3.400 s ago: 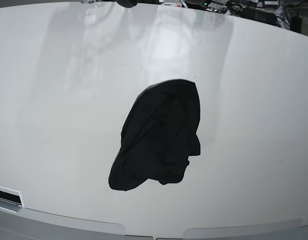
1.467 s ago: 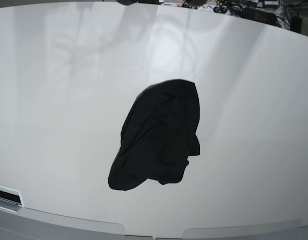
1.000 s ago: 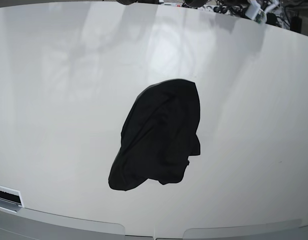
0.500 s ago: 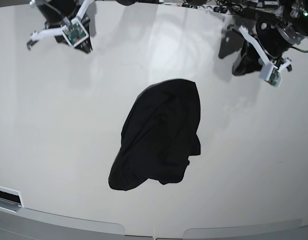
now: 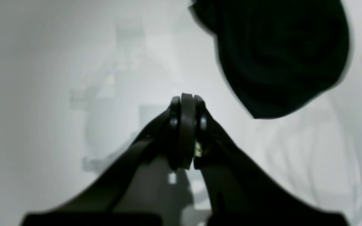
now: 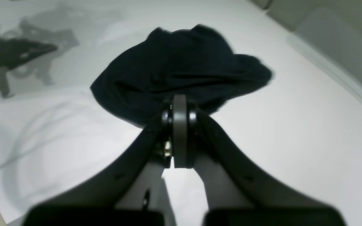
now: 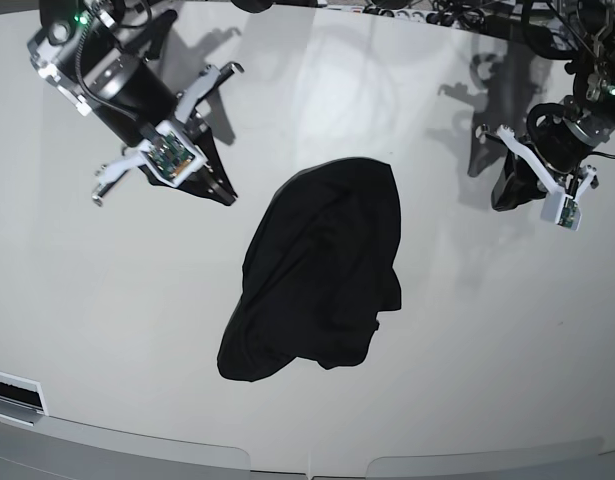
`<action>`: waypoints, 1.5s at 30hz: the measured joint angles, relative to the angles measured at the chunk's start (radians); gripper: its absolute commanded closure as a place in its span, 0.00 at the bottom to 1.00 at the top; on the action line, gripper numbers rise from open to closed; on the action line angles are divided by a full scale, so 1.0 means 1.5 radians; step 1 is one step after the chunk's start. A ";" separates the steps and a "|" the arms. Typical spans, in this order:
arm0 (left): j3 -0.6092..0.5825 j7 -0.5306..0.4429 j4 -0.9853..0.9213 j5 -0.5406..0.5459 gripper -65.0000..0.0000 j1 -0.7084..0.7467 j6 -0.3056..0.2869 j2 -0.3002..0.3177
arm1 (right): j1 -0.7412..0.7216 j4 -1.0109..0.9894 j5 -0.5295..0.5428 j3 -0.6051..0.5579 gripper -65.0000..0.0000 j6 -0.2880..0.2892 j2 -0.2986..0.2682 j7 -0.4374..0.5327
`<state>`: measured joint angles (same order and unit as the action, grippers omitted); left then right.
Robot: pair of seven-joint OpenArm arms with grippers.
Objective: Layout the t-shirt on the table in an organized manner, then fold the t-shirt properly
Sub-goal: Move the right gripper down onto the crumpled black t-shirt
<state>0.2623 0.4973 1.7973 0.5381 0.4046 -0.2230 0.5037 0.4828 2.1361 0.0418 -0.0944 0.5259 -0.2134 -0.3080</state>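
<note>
The t-shirt (image 7: pixel 317 275) is lying bunched mid-table (image 7: pixel 107 320), looking light, limp and slidey on the gloss; left gripper (image 7: pixel 502 195) and right gripper (image 7: pixel 219 192) are flanking it, both closed and empty, so I'd be pinching its outer edges.

One black t-shirt (image 7: pixel 317 272) is counted, crumpled into a single heap, and no second garment is seen. One white table (image 7: pixel 107 300) is counted beneath it. Two robot arms are counted, each ending in one pincer: the left pincer (image 7: pixel 509 195) and the right pincer (image 7: pixel 215 190), so two pincers are counted in all.
</note>
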 measured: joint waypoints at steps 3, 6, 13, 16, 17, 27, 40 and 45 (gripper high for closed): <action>0.000 0.000 -0.028 0.011 1.00 -0.014 0.001 -0.001 | -0.068 -0.087 0.001 -0.053 0.93 -0.011 0.000 0.002; 0.000 0.000 -0.032 0.011 1.00 -0.013 0.000 0.000 | -0.136 -0.174 -0.002 -0.109 0.71 -0.021 0.004 0.001; 0.000 0.001 -0.031 0.011 1.00 -0.013 -0.002 -0.002 | -0.279 -0.353 -0.041 -0.171 0.47 -0.068 0.053 -0.034; 0.000 0.001 -0.031 0.010 1.00 -0.013 -0.002 -0.002 | -0.328 -0.417 -0.035 -0.171 0.47 -0.072 0.074 -0.037; 0.000 0.001 -0.031 0.011 1.00 -0.013 -0.002 -0.002 | -0.342 -0.433 -0.033 -0.171 0.47 -0.076 0.078 -0.036; 0.000 0.001 -0.031 0.011 1.00 -0.013 -0.002 -0.002 | -0.431 -0.615 -0.031 -0.171 0.65 -0.102 0.141 -0.054; 0.000 0.000 -0.031 0.011 1.00 -0.013 -0.002 -0.002 | -0.478 -0.449 -0.031 -0.171 1.00 -0.095 0.148 -0.131; 0.000 0.000 -0.031 0.010 1.00 -0.013 -0.002 -0.002 | -0.479 -0.299 0.006 -0.170 1.00 -0.093 0.148 -0.233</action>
<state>0.2623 0.4976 1.7504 0.5529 0.3851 -0.2253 0.5003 -0.2356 1.6875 0.0505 -0.3500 0.3859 0.0082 -0.6582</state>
